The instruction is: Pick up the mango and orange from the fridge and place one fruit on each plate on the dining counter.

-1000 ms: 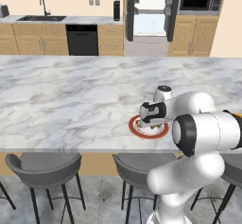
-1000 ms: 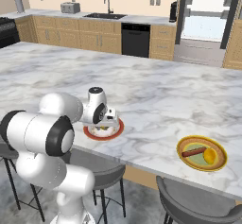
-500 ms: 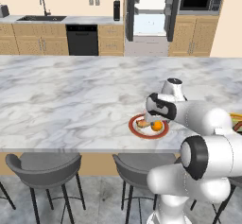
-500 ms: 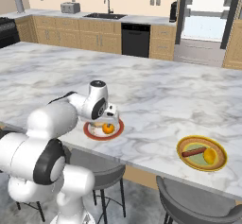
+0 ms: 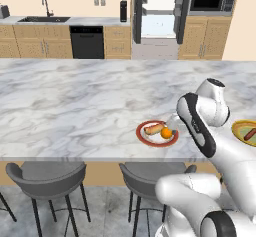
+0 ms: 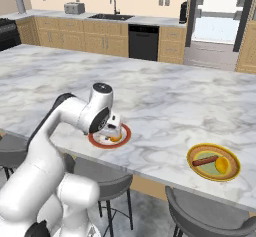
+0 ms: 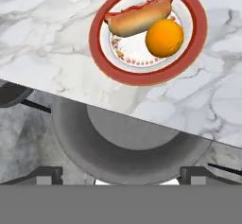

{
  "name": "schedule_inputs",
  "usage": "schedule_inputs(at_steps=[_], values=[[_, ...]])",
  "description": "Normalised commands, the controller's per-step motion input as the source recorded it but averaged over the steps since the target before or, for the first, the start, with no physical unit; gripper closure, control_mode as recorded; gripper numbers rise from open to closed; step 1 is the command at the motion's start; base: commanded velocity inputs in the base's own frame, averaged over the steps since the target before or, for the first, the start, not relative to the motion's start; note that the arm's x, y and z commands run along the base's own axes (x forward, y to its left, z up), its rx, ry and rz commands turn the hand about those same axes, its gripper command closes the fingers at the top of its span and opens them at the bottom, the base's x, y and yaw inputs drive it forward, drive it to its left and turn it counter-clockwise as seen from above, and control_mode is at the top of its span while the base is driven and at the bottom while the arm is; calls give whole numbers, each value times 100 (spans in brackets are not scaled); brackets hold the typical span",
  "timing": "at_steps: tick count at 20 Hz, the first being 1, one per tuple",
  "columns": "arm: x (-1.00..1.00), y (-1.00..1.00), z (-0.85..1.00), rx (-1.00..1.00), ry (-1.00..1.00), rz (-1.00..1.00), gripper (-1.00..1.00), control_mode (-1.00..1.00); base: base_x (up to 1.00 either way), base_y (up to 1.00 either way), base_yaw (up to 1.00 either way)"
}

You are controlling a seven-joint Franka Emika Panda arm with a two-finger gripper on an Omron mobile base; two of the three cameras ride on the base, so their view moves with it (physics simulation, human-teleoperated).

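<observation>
Gripper [image 7: 121, 173]: your two fingertips are standing wide apart at the near edge of the hand view, holding nothing; you are hanging above the counter's front edge, with a grey stool [image 7: 127, 138] showing directly below you.

Orange [image 7: 164, 38]: it is sitting free on the red-rimmed plate [image 7: 196, 34], beyond your fingertips and apart from them, so this fruit is judged delivered.

Hot dog [image 7: 139, 17]: it is lying on the same plate, touching or just beside the orange on its far side; the fruit is resting against it, which is probably keeping the ball from rolling.

Red-rimmed plate: it is lying near the counter's front edge, flat on the dining counter [image 5: 75, 106].

Yellow-rimmed plate [image 6: 213, 161]: it is sitting well off to your right on the same marble, carrying a sausage [image 6: 206, 159] and a yellow fruit [image 6: 222, 165], most likely the mango.

Fridge [image 5: 159, 11]: it is standing open across the kitchen, farthest from you.
</observation>
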Motion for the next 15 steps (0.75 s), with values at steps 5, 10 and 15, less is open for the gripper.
schedule_inputs(at_steps=[5, 10, 15], values=[[-100, 11, 42, 1, 2, -14, -100, -100, 0, 0, 0], [-78, 8, 26, -4, 0, -30, -100, -100, 0, 0, 0], [-92, 6, 63, -2, -14, -23, -100, -100, 0, 0, 0]])
